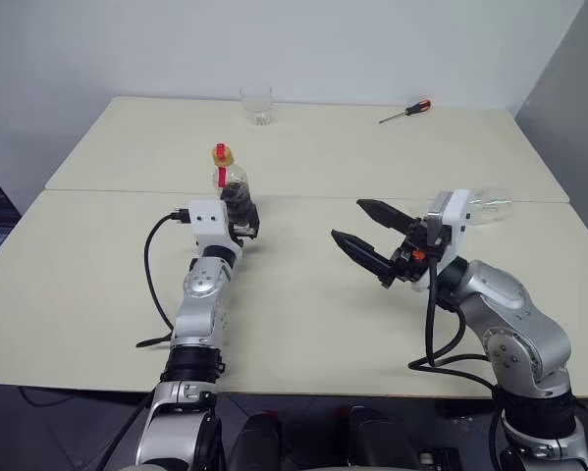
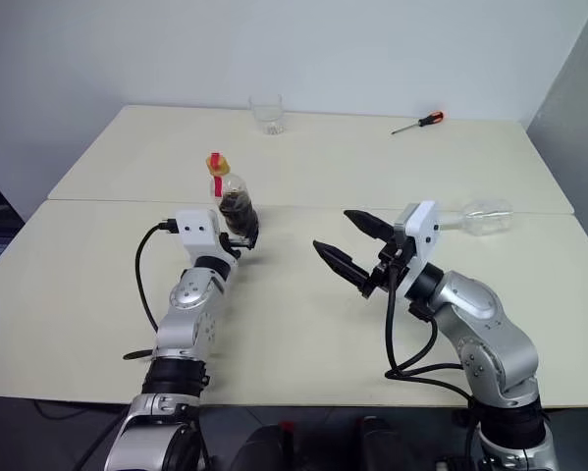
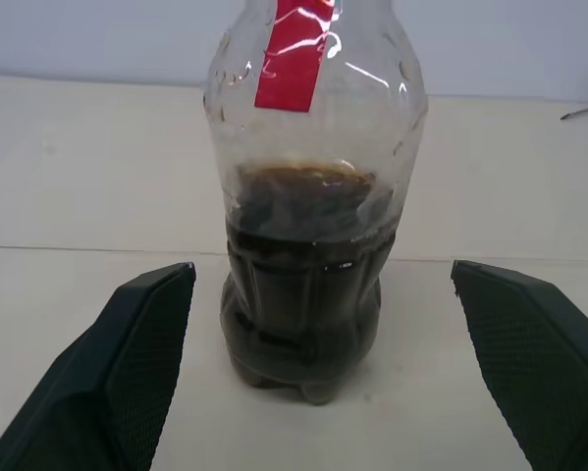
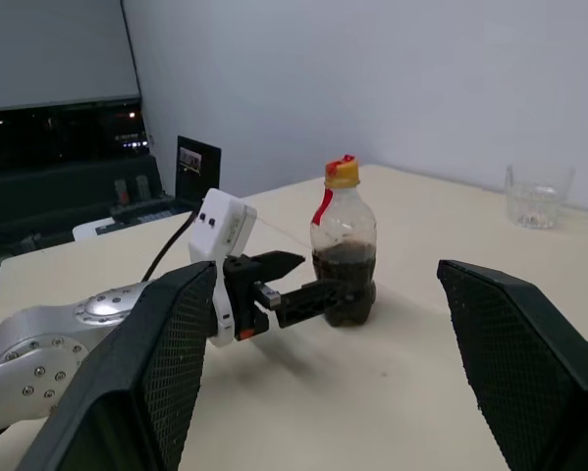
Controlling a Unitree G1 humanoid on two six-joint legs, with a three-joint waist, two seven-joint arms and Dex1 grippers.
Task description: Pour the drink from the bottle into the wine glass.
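Two pale tables (image 1: 303, 304) pushed together against a white wall. Bottle (image 1: 234, 191) stands upright near the seam, yellow cap on, drink (image 3: 303, 294) filling roughly its lower half. Left gripper (image 4: 308, 280) spread wide, fingers flanking the bottle, apart from it. Right gripper (image 1: 362, 238) off the tabletop at the bottle's 3 o'clock, jaws wide, empty. Wine glass (image 2: 485, 218) apparently lying on its side behind the right wrist. Tumbler (image 1: 257, 105) at 12 o'clock; screwdriver (image 1: 405, 112) at 1 o'clock.
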